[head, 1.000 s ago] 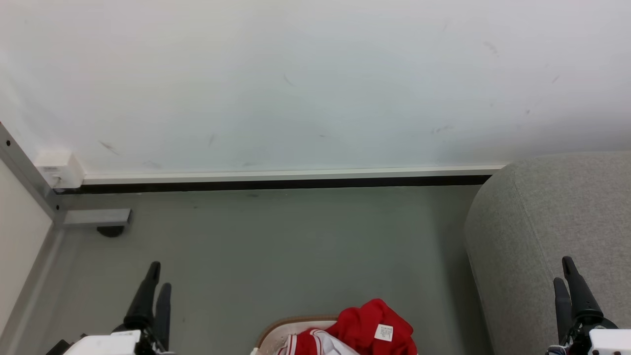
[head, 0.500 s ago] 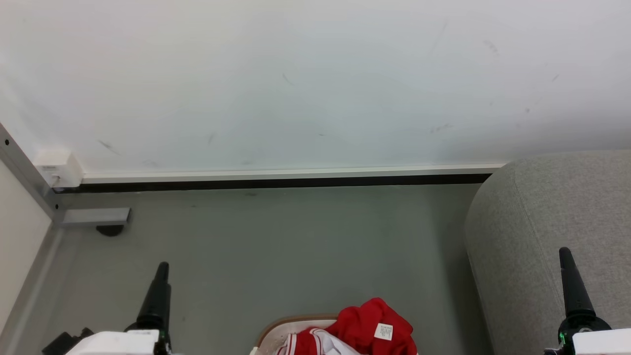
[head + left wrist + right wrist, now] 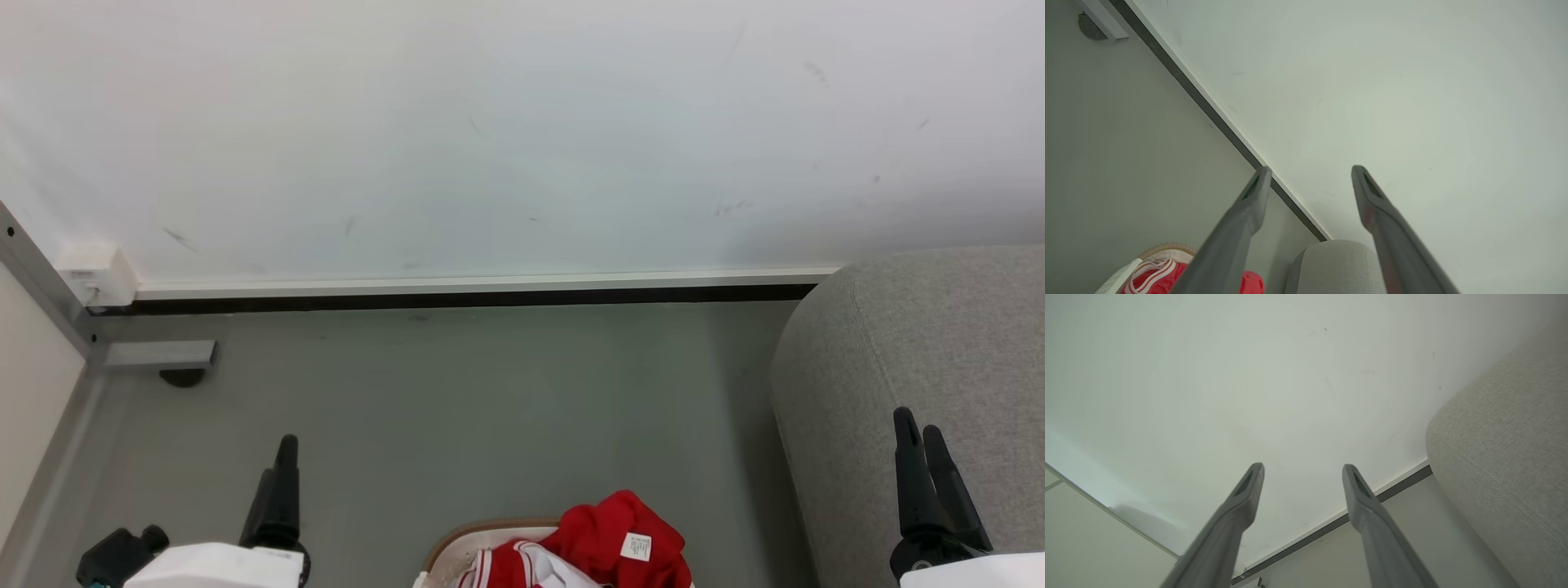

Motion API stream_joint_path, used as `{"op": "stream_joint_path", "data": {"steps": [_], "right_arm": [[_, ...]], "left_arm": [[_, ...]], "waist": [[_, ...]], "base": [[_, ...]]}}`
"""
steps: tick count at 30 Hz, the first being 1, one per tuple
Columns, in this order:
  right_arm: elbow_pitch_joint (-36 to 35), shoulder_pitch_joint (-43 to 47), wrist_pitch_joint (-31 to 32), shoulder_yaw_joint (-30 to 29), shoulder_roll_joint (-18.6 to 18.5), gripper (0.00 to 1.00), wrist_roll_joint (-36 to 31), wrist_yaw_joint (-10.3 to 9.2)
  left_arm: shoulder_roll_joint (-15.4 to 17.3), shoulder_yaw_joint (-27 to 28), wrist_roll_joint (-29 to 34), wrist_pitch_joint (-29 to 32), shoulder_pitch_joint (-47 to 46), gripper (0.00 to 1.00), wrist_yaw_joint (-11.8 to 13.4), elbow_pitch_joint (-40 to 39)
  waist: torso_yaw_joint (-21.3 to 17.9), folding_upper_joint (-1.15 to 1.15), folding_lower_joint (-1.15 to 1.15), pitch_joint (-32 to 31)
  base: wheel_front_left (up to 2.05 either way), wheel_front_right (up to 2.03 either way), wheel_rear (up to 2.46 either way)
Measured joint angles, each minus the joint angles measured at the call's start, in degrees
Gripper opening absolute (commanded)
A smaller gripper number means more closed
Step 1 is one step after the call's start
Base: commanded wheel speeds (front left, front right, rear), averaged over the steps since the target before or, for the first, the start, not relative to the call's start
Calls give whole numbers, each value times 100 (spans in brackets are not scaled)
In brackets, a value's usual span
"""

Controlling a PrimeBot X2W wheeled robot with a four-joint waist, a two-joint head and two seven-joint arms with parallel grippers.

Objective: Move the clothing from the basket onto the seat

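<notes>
Red clothing (image 3: 608, 539) with white stripes and a small white label is heaped in the basket (image 3: 457, 543), whose brown rim shows at the bottom middle of the head view. The clothing (image 3: 1151, 277) and the basket rim (image 3: 1163, 249) also peek into the left wrist view's bottom left. The grey seat (image 3: 922, 367) fills the right side; its rounded corner (image 3: 1335, 265) and its side (image 3: 1506, 457) appear in both wrist views. My left gripper (image 3: 282, 465) is at the lower left, open and empty (image 3: 1308, 173). My right gripper (image 3: 918, 425) is open and empty (image 3: 1302, 469) in front of the seat.
A white wall with a dark baseboard (image 3: 457, 298) runs across the back. A metal frame post with a foot (image 3: 159, 359) stands at the left by a pale panel. Bare grey floor (image 3: 490, 408) lies between the basket and the wall.
Both grippers have turned about their wrists and drifted slightly toward the middle. The clothing and basket have not moved.
</notes>
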Motion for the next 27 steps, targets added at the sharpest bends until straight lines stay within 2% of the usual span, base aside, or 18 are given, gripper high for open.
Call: {"op": "stream_joint_path", "data": {"steps": [13,27], "right_arm": [[0,50,-85,-237,159,100,-1536,0],[-40,145,-158,-478,312,100,-2780,0]], "left_arm": [[2,-118,1189,-263,38,100,48,-110],[4,-180,2249,-499,118,100,44,-138]], "waist": [[2,0,0,33],[-8,0,0,49]], "base": [[0,0,0],[0,0,0]]}}
